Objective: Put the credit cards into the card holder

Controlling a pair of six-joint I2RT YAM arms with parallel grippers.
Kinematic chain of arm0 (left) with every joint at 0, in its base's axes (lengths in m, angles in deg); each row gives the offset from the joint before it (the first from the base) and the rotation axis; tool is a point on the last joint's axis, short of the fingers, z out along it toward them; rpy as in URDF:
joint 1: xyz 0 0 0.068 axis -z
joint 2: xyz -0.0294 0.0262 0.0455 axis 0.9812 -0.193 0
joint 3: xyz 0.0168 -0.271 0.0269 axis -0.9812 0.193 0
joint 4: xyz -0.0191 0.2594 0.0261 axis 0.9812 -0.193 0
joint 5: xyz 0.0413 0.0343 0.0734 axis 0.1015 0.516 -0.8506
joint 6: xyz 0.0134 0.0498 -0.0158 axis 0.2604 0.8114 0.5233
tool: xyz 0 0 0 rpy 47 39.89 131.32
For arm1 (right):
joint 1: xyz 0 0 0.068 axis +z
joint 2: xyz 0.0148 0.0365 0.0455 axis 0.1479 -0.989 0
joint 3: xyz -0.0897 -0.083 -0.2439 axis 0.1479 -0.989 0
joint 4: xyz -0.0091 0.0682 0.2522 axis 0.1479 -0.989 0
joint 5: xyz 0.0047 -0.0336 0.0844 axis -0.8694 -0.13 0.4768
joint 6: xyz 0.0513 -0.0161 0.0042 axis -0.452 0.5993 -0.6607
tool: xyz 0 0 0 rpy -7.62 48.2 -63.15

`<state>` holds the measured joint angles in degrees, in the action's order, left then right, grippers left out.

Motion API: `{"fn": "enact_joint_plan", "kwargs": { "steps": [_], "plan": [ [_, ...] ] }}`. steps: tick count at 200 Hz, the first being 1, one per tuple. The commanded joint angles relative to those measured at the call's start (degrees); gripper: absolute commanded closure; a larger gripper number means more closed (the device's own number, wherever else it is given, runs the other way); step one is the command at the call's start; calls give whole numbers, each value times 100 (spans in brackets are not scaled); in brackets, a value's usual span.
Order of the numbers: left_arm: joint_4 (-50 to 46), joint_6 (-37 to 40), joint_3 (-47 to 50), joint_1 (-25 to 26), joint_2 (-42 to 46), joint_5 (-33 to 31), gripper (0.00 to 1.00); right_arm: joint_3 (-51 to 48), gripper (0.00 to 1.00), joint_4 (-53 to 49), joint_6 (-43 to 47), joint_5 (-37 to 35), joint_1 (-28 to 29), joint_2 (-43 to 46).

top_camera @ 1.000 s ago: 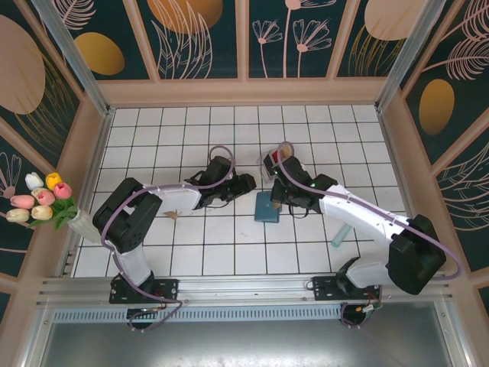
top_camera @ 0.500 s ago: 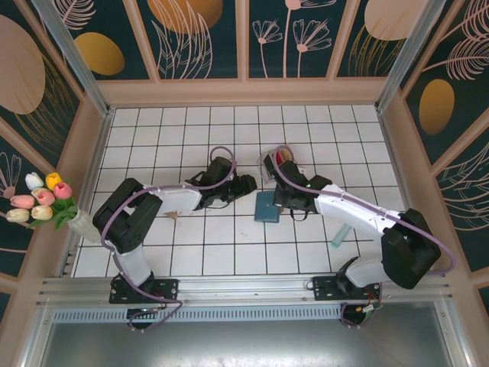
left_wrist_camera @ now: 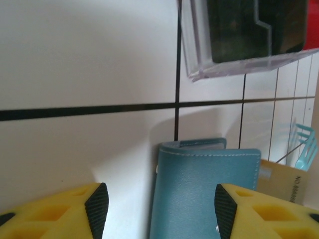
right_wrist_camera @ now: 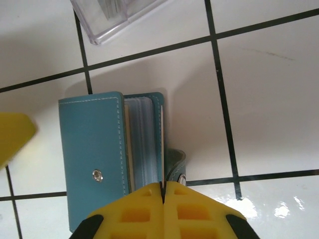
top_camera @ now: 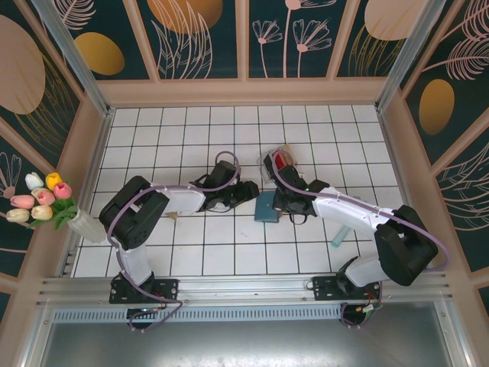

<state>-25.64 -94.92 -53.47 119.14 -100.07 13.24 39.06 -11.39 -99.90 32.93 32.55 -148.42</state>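
The teal card holder (top_camera: 265, 211) lies partly open on the white tiles, its light inner slots (right_wrist_camera: 144, 144) showing. My right gripper (right_wrist_camera: 163, 187) is shut on a thin tan credit card (right_wrist_camera: 162, 142), seen edge-on, that stands in the holder's open side; the same card (left_wrist_camera: 285, 183) pokes out behind the holder (left_wrist_camera: 199, 189). My left gripper (left_wrist_camera: 161, 201) is open and straddles the holder from the other side, its left pad apart from the cover. A black card (left_wrist_camera: 249, 25) and a red card (top_camera: 280, 161) sit in the clear rack (left_wrist_camera: 234, 67).
The clear rack (top_camera: 275, 163) stands just behind the holder, close to both grippers (top_camera: 250, 189) (top_camera: 281, 200). A pale blue fork-like item (top_camera: 338, 238) lies to the right. A vase of tulips (top_camera: 46, 202) stands by the left wall.
My right gripper has come from the rack toward me to the holder, carrying the card. My left gripper has edged closer to the holder and narrowed slightly.
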Motion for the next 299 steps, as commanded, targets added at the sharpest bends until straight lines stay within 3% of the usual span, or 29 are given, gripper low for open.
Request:
{"fn": "enact_joint_plan", "kwargs": {
  "steps": [1,165,191,219,253,299],
  "plan": [
    [185,46,22,61,-119,152,40,-85,100,197,-76,157,-85,85],
    [695,-251,147,173,-370,498,49,-726,100,1700,-380,1352,-414,511],
    [789,-324,189,169,-303,458,49,-706,100,1711,-476,1267,-427,470],
    [667,-292,202,174,-202,241,48,-609,100,1230,-462,819,-424,471],
    [925,-342,318,172,-79,405,43,-823,100,2153,-425,1759,-409,505],
    [640,-166,462,173,432,53,34,-865,100,2529,-586,1985,-484,473]
  ]
}}
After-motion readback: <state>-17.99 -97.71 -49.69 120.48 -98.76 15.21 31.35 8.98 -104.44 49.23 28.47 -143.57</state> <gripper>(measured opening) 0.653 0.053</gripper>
